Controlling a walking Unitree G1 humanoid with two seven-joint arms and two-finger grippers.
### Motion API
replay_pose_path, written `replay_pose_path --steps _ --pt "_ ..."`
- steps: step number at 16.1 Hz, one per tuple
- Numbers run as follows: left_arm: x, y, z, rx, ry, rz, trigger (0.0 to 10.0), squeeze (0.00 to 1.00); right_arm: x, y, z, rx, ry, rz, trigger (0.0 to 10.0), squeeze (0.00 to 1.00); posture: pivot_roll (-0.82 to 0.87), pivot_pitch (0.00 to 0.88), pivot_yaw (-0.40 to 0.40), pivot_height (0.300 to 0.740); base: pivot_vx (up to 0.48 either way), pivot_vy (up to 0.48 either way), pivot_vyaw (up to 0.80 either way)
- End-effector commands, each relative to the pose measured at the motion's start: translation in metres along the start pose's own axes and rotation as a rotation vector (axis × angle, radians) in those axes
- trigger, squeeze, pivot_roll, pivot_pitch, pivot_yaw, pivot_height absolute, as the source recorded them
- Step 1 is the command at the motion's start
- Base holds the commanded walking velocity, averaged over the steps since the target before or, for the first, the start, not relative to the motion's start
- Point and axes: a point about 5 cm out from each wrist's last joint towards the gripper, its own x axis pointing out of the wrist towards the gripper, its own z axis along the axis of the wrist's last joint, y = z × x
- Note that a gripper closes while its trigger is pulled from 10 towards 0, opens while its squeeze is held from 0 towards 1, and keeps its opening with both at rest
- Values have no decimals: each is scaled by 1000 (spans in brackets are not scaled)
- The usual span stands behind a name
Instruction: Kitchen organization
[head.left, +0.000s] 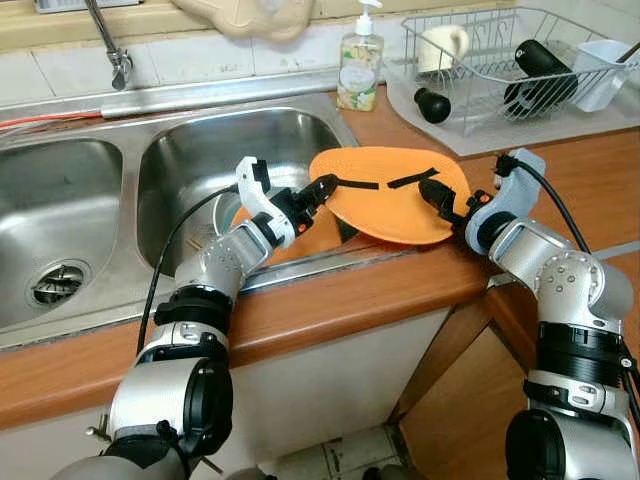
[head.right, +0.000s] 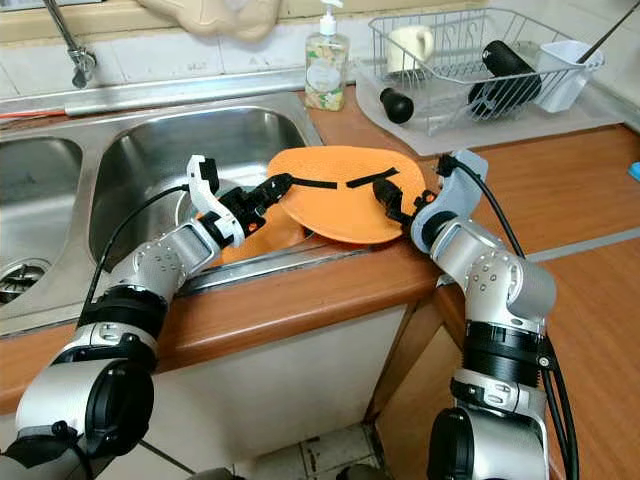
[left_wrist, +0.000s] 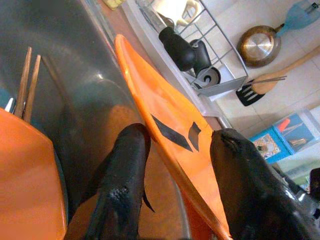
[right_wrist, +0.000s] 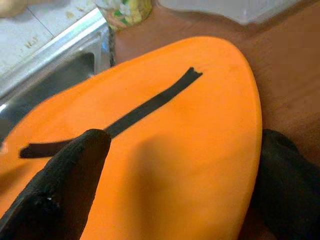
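**Both claws on one orange plate at the sink edge**

So the orange plate (head.left: 395, 195) sits tilted over the corner where the right sink basin (head.left: 200, 165) meets the wooden worktop (head.left: 600, 190), with two black strips stuck across its face. The left claw (head.left: 326, 186) comes in from the sink side and has the plate's left rim between its two black fingers (left_wrist: 122, 170), one on each face, still open around the edge. The right claw (head.left: 438, 196) does the same from the worktop side, one finger on top of the plate and one under the rim, clamped on it.

Containers: down in the right basin, under the plate, there's another orange dish (left_wrist: 27, 175), and a pair of wooden chopsticks (left_wrist: 26, 80) leaning beside it. The left basin (head.left: 50, 230) has its drain (head.left: 55, 283) showing. Far right on the worktop a wire dish rack (head.left: 500, 70) stands on a grey mat, holding a cream mug (head.left: 443, 45), a black bottle (head.left: 535, 75) lying on its side and a white cup (head.left: 603, 70) of utensils. A small black round thing (head.left: 432, 104) lies just beside the rack's left end, can't tell what it is.

A soap pump bottle (head.left: 359, 65) stands at the far edge between sink and rack, just behind the plate. The tap (head.left: 108, 40) is far left.
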Motion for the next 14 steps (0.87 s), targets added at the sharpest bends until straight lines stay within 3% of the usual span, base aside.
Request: replay_pose_path --steps 1,10,12,14 --pt "1 -3 3 -7 -5 -27 0 0 -2 13 9 -16 -33 57 10000 0 -152 0 52 740 0 0 0" --pt "-2 -2 15 -40 -49 -1 0 0 -6 17 9 -94 -39 97 10000 0 -151 0 57 740 0 0 0" --pt "-5 -10 34 -155 -158 -75 0 0 -10 18 13 -99 -55 122 10000 0 -150 0 56 740 0 0 0" --pt "-13 -9 50 -196 -229 -95 0 0 -13 21 20 -82 -81 159 10000 0 -148 0 53 740 0 0 0"
